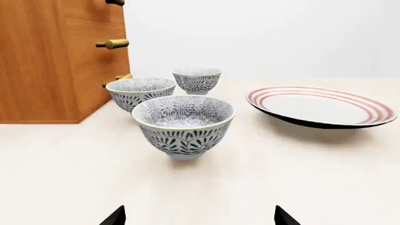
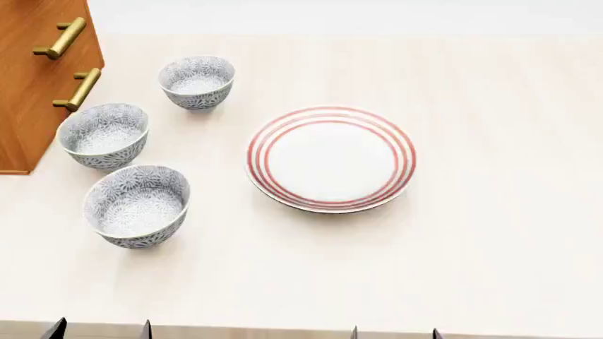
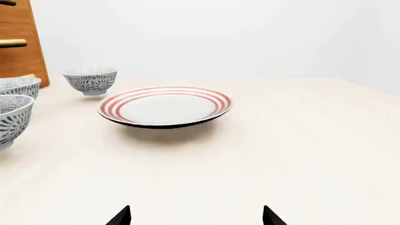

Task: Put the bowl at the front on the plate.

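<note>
Nothing grasped yet: approach step. Left gripper (image 1: 200, 216) spread wide, faces the bowl (image 1: 183, 123); it must advance, pinch the rim, then carry to the plate (image 1: 322, 106).

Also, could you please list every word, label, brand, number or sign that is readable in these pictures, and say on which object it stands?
None: no view shows any readable text.
The three bowls carry only a grey-blue floral pattern.
The plate has only thin red rings.
The wooden cabinet, its brass handles and the table are unmarked.
</note>
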